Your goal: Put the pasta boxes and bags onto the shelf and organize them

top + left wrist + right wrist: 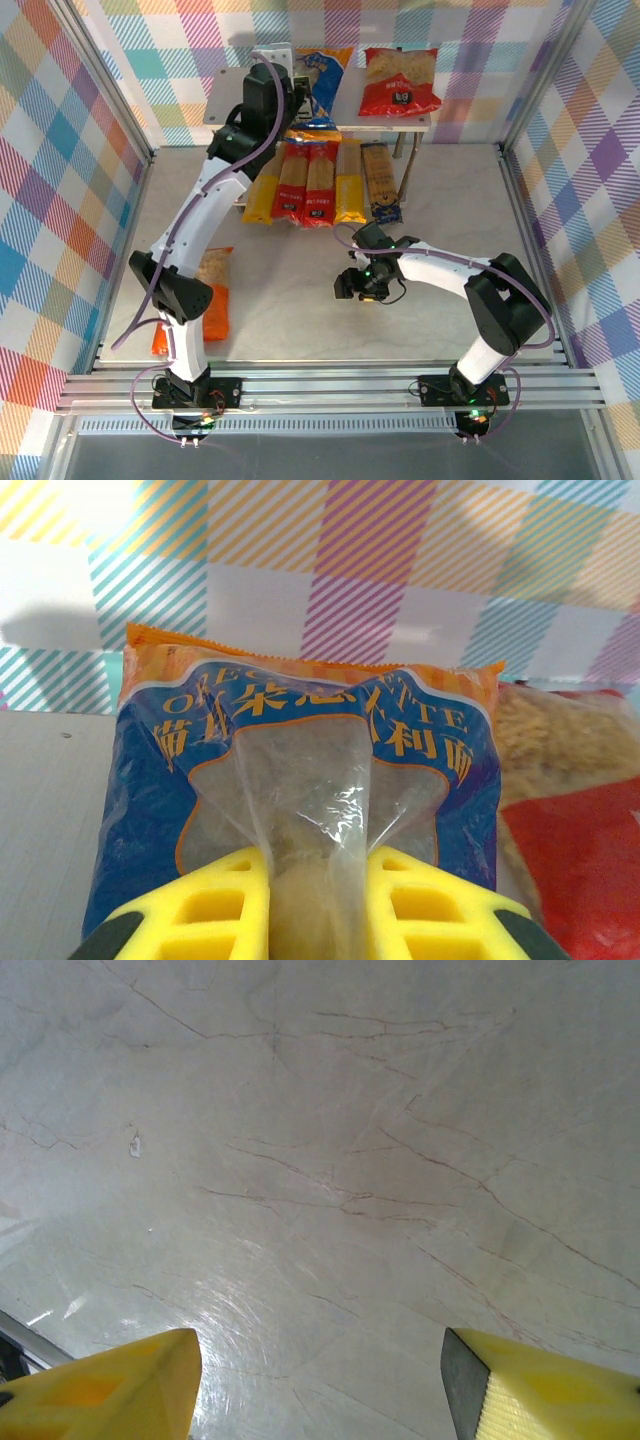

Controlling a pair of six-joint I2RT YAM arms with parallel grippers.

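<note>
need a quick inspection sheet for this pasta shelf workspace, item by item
surface: pale marbled table, scuffed
job's things: blue bag and red bag on the shelf top board; five spaghetti packs side by side below that board; orange bag lying on the table by the left arm
clutter: nothing seen
end effectors: left end effector shut on the blue bag's clear window; right end effector open over bare table, holding nothing
cables: cables run along both arms from their bases
surroundings: checked walls on three sides; metal rail at the near edge
</note>
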